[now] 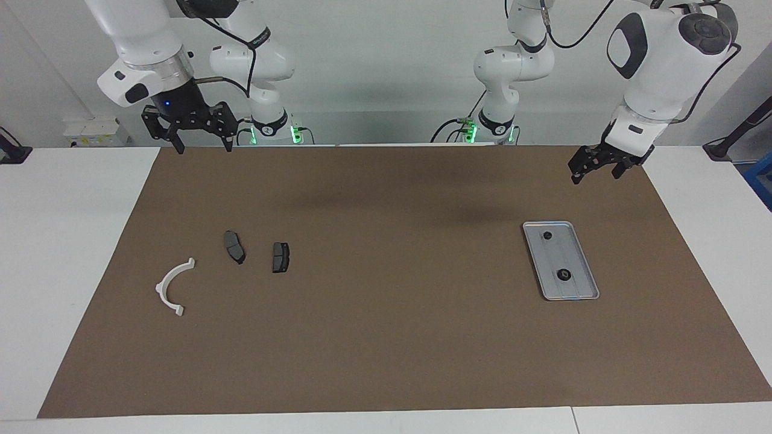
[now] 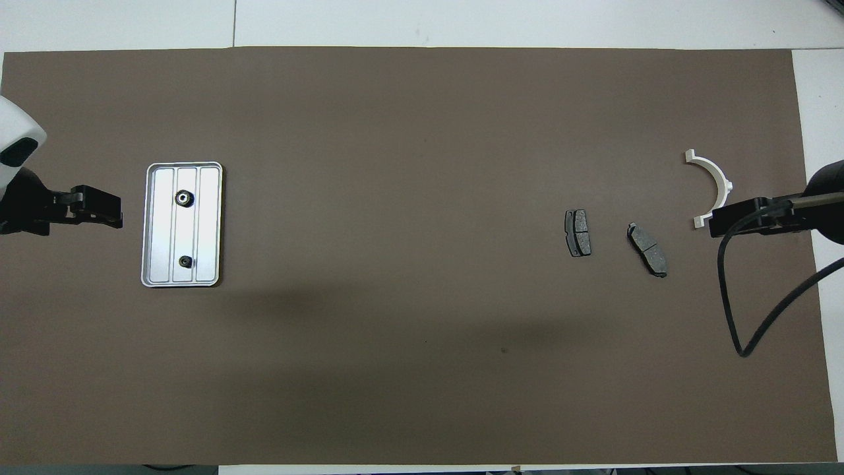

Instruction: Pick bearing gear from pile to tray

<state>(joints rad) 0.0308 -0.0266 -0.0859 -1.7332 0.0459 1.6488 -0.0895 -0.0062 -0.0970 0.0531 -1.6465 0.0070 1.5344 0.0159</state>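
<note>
Overhead view: two bearing gears [image 2: 184,197] lie in the tray [image 2: 153,224] — none visible among the pile [image 2: 613,241]; both grippers — left [image 1: 597,164], right [image 1: 194,129] — hang wide open, empty.

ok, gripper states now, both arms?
Left gripper: open, holding nothing, up over the brown mat near the silver ribbed tray.
Right gripper: open, holding nothing.

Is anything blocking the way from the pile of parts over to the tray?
Nothing visible does. Only bare brown mat lies between the brake pads and white arc piece and the tray. Two small black round parts already sit in the tray. Both the left gripper and right gripper hang open above the mat.
</note>
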